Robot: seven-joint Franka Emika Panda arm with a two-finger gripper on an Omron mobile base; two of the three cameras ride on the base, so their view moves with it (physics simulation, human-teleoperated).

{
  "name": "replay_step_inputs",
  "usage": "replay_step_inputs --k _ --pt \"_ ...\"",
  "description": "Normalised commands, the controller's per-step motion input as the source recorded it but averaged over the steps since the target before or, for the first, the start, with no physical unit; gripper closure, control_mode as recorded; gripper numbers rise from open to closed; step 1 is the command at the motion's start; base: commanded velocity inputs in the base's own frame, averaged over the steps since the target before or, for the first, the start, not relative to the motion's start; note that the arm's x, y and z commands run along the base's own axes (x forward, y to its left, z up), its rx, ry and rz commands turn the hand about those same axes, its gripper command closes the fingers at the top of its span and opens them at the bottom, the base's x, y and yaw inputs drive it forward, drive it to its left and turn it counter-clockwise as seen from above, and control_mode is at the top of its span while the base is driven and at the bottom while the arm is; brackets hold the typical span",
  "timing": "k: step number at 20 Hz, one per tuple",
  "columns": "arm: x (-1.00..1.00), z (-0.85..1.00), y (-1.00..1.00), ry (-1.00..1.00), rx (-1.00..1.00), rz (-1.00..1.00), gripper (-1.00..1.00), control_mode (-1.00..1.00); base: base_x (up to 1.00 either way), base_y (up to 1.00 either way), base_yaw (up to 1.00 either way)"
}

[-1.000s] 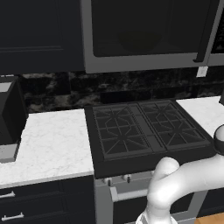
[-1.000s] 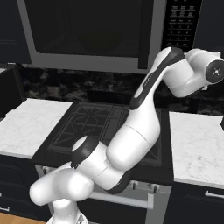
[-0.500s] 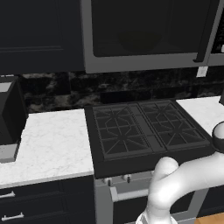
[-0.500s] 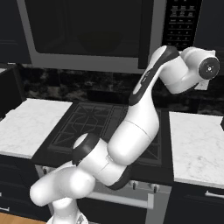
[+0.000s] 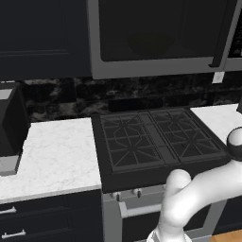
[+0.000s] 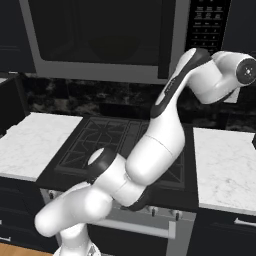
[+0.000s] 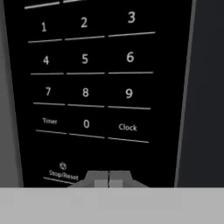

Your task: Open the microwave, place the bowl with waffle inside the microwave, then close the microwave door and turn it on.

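The microwave (image 6: 105, 37) hangs over the stove (image 5: 158, 142), and the microwave door (image 5: 156, 33) sits flush in its grey frame, handle (image 6: 168, 40) along the right edge. Behind the dark glass in the right base view there is a faint rounded shape that may be the bowl, though it is too dim to be sure. With the door shut, the job looks down to its last step: switching it on.

Over the last second the forearm has only edged slightly higher and closer to the keypad (image 6: 209, 22), the white wrist (image 6: 235, 70) having already been up beside the button panel. That reads as the run-in for a button press.

The arm rises from the lower left of the right base view, bends over the burners and reaches up and to the right, elbow high, hand turned toward the panel.

In the hand view the gripper (image 7: 108, 179) is pinched fully together, fingertips (image 7: 98, 178) meeting with nothing between them, right up against the keypad's bottom row beside Stop/Reset (image 7: 64, 174) and below the 0 (image 7: 86, 124). Whether they actually touch the panel cannot be told. The risk, as a judgement: Stop/Reset sits so close that a slight drift left would hit the wrong key.
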Motion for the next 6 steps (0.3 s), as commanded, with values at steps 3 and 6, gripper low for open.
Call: replay_step_inputs --k 3,6 --pt "0.55 -0.20 -0.13 0.00 -0.04 0.00 1.00 -1.00 0.00 0.00 0.00" --pt "0.39 -0.12 -0.08 0.00 -0.02 0.00 1.00 -1.00 0.00 0.00 0.00"
